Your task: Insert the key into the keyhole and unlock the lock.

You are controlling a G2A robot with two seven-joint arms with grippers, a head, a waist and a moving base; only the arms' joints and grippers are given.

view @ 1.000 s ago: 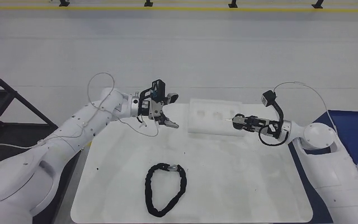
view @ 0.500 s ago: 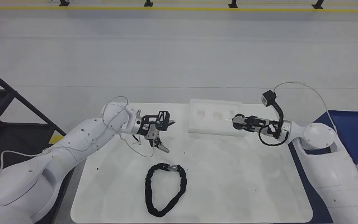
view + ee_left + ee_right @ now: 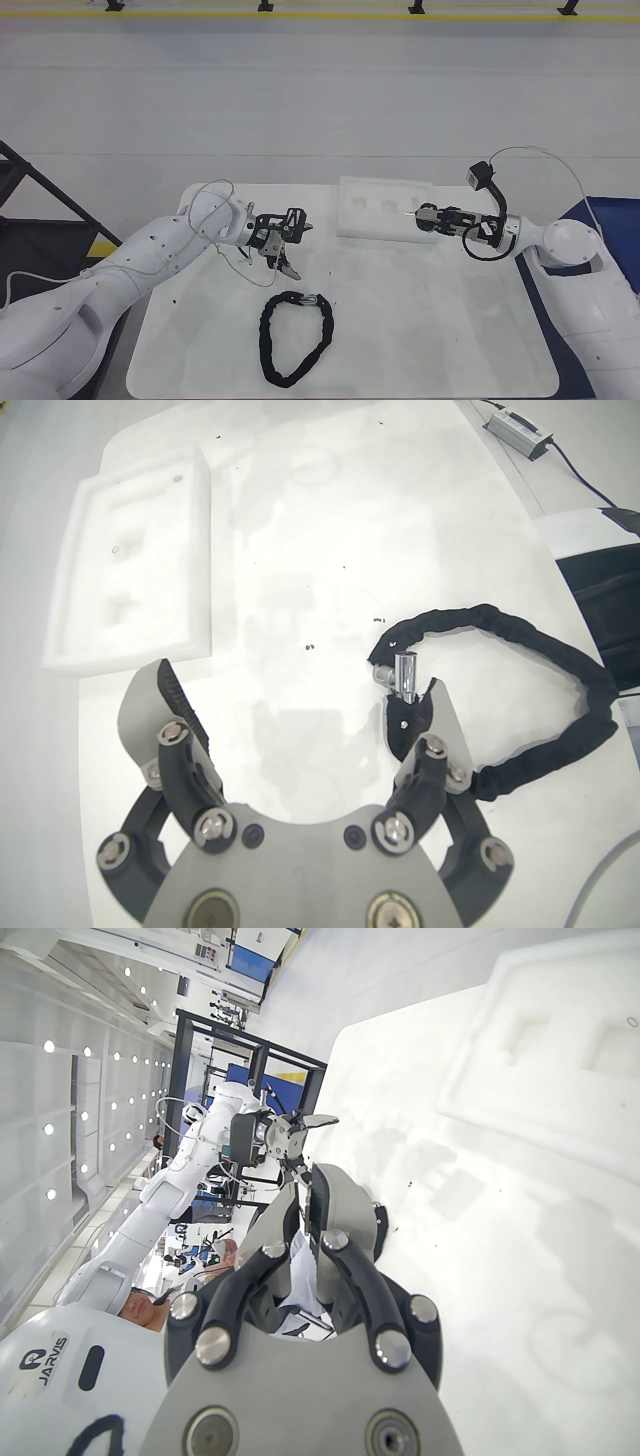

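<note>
Chain lock (image 3: 266, 332) in black fabric sleeve lies limp on white table (image 3: 450, 330), we judge its slick stiff chrome cylinder (image 3: 404, 676) the grab spot, near wide-spread left gripper (image 3: 300, 675); right gripper (image 3: 424, 217) pinched together.

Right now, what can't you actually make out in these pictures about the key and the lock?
Key: in the top view a thin sliver pokes from the right arm's shut jaws, too small to identify; in the right wrist view the jaws hide it.
Keyhole: the left wrist view shows the silver lock cylinder side-on, one end beside the right-hand jaw; no slot visible.
</note>
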